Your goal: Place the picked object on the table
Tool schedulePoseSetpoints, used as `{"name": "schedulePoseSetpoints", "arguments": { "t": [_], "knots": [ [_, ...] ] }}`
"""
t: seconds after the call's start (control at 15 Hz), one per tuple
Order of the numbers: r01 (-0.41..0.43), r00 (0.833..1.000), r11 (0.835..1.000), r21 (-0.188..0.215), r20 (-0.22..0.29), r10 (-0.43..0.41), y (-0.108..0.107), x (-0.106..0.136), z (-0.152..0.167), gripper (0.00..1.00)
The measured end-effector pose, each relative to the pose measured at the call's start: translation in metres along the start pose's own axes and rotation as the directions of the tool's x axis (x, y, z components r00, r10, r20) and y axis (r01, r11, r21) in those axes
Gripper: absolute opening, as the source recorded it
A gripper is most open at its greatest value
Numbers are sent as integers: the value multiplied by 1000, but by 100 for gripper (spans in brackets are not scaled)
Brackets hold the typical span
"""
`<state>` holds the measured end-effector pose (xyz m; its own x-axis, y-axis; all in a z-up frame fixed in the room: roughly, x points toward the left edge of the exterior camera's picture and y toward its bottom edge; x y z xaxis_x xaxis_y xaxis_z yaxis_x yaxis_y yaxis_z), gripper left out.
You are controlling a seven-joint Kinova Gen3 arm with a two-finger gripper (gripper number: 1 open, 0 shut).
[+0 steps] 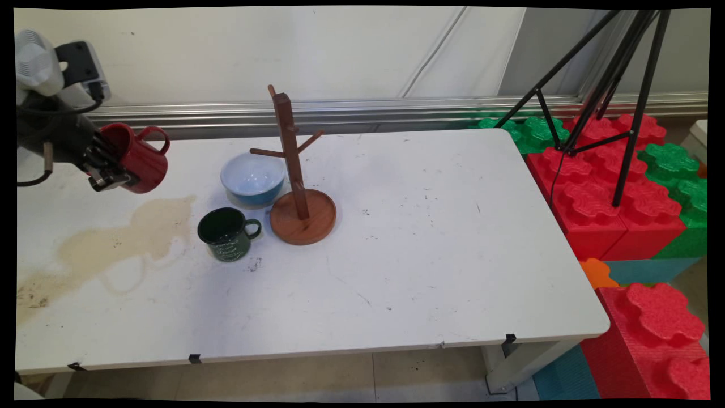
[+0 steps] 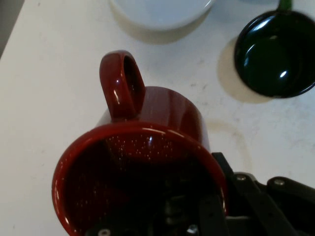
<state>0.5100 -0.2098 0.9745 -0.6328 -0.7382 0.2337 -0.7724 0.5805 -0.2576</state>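
Gripping the red mug (image 1: 137, 157) by its rim wall, the gripper (image 1: 107, 168) has one finger inside and one outside, clamped. Mug hangs above the table's (image 1: 430, 255) left side over a tan stain (image 1: 113, 241), tipped sideways, mouth toward the arm, handle up. Green mug (image 1: 228, 233), blue bowl (image 1: 252, 178), wooden mug tree (image 1: 296, 187) stand nearby.

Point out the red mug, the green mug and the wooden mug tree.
red mug (image 1: 148, 161): main view, on its side wall.
green mug (image 1: 229, 245): main view, on its outer wall.
wooden mug tree (image 1: 290, 148): main view, on its upright post.
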Motion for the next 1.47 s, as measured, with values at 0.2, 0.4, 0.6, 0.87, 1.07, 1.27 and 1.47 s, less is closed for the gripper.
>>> {"name": "schedulePoseSetpoints", "arguments": {
  "t": [0.2, 0.4, 0.6, 0.87, 1.07, 1.27, 1.47],
  "knots": [
    [5, 999, 1000, 1, 44, -5, -15, 1, 20, 0],
    [11, 996, 1000, -8, 84, -11, -26, 1, 41, 0],
    [12, 993, 1000, -26, 117, -9, -33, -1, 59, 0],
    [8, 990, 999, -51, 142, -1, -37, -1, 79, 0],
    [4, 988, 997, -71, 151, 7, -41, 3, 95, 0],
    [0, 987, 996, -91, 158, 15, -43, 7, 109, 0],
    [-7, 987, 994, -107, 161, 24, -44, 12, 120, 0]
  ]
}}
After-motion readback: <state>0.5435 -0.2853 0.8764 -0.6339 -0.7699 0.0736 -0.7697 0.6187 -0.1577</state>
